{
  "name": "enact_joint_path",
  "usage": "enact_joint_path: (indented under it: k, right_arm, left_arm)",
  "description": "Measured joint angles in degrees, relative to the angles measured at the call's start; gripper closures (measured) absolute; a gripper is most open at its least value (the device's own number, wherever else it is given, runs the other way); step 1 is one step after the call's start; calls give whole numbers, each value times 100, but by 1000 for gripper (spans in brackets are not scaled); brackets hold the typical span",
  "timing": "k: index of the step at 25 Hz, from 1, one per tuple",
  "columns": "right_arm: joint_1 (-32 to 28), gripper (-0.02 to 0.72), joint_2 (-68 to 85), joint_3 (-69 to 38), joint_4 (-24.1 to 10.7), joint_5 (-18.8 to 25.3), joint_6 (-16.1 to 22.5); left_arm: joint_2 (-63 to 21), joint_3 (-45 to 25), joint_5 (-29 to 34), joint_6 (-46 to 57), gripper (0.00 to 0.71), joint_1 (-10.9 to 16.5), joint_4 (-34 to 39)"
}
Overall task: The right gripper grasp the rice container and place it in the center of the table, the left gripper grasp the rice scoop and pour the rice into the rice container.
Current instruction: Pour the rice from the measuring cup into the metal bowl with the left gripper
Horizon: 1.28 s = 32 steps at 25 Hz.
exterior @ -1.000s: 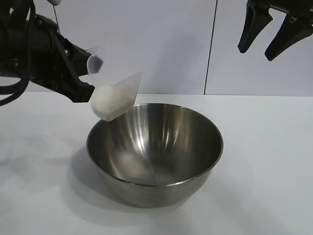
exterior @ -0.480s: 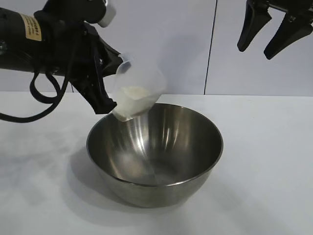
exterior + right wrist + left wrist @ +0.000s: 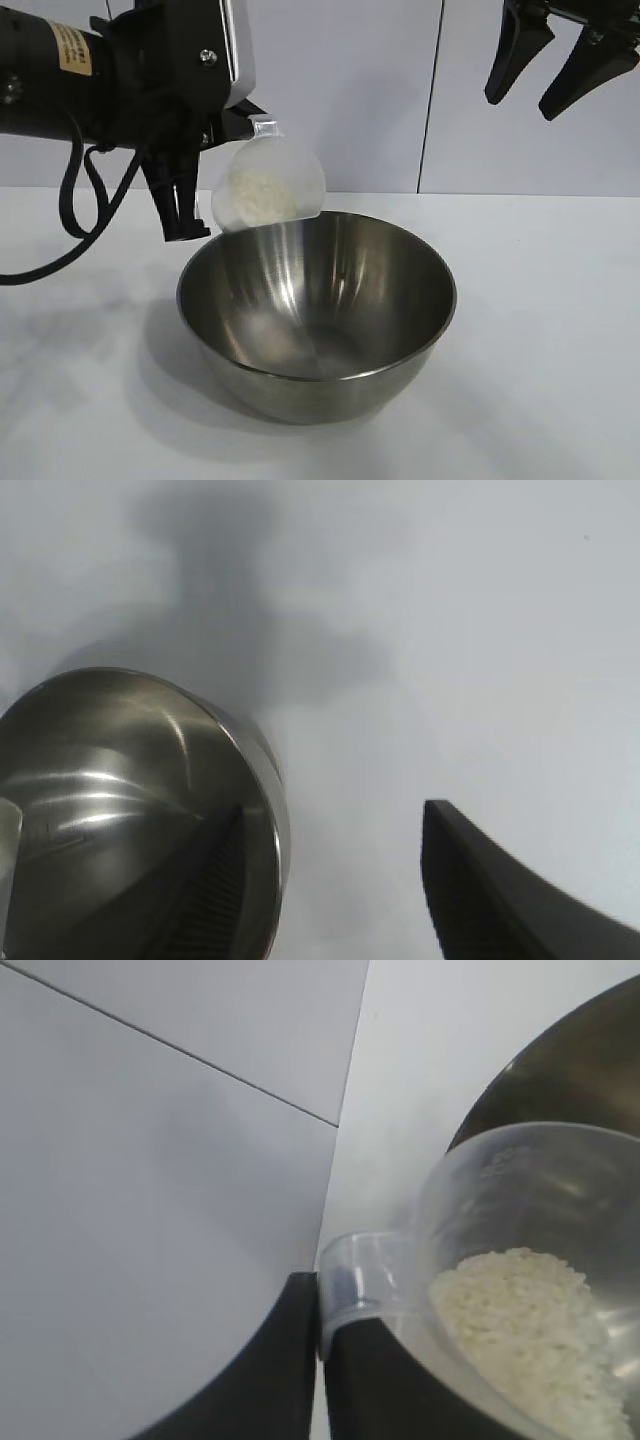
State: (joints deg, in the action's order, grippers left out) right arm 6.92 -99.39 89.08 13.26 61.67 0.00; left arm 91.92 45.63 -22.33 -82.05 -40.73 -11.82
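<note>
Left gripper was clamped tight on the tab handle of the rice scoop, which lay tipped on its side just above the rear-left rim of the rice container. Rice sat inside the scoop. The container rested mid-table. Right gripper hung high, fingers apart, empty.

left end effector clamped, right end effector spread
</note>
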Motion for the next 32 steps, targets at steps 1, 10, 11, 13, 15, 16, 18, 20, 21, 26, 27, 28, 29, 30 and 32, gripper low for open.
enact_joint_path:
  k: [1,10,11,13,15,16,18,20,21,26,27,28,29,30,32]
  right_arm:
    - [0,333,0,0,6,0,0]
    - [0,333,0,0,6,-6,0]
    - [0,333,0,0,11,-6,0]
    - [0,333,0,0,16,-6,0]
    - [0,333,0,0,16,-6,0]
    - [0,333,0,0,16,-6,0]
    - [0,333,0,0,16,-6,0]
    - [0,333,0,0,16,-6,0]
    - [0,333,0,0,16,-6,0]
    - [0,333,0,0,17,-6,0]
    - [0,333,0,0,17,-6,0]
    - [0,333,0,0,17,-6,0]
    - [0,333,0,0,17,-6,0]
    - [0,333,0,0,17,-6,0]
    - [0,333,0,0,22,-6,0]
  left_arm:
    - [0,0,-25,-456,702,-70,-419]
    - [0,4,-1095,-3384,703,-660,-2577]
    - [0,4,-1142,-3575,703,-674,-2588]
    - [0,4,-1256,-3944,703,-693,-2593]
    - [0,4,-1363,-4278,703,-693,-2593]
    - [0,4,-1404,-4428,703,-693,-2581]
    - [0,4,-1495,-4653,703,-740,-2581]
    - [0,4,-1592,-4890,703,-831,-2539]
    - [0,4,-1635,-4996,703,-891,-2525]
    - [0,4,-1807,-5428,703,-1073,-2494]
    - [0,4,-1830,-5469,703,-1087,-2494]
    - [0,4,-1839,-5501,703,-1088,-2494]
    - [0,4,-1859,-5572,703,-1088,-2494]
    - [0,4,-1891,-5660,703,-1088,-2494]
    - [0,4,-1939,-5832,703,-1088,-2482]
